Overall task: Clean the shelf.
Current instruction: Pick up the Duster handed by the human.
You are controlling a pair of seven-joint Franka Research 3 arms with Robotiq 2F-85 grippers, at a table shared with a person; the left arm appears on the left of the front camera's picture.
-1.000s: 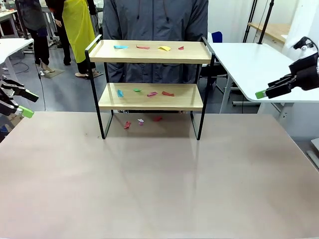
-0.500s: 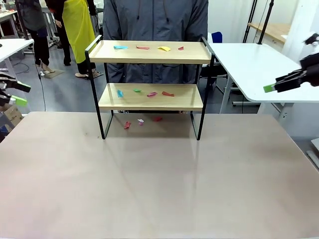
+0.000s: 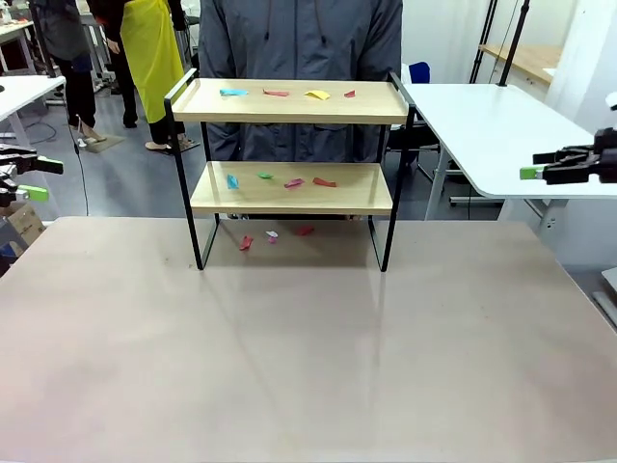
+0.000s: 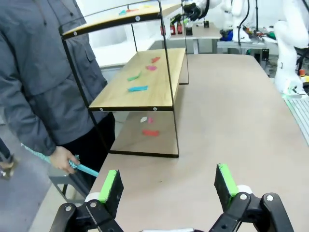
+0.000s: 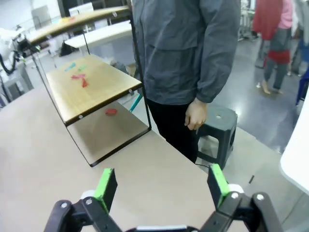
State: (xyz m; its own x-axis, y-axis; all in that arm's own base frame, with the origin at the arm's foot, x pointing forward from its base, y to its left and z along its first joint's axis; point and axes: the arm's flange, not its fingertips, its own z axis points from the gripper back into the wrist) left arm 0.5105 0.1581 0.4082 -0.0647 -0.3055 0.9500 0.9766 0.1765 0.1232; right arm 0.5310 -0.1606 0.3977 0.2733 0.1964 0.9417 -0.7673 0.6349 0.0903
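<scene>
On table, shelf well apart from both spread jaws.

The shelf stands on the far part of the tabletop, between the left hand and the right hand, well apart from both. Scraps lie on its upper board, on its lower board and on the tabletop beneath. A person stands just behind the shelf.
</scene>
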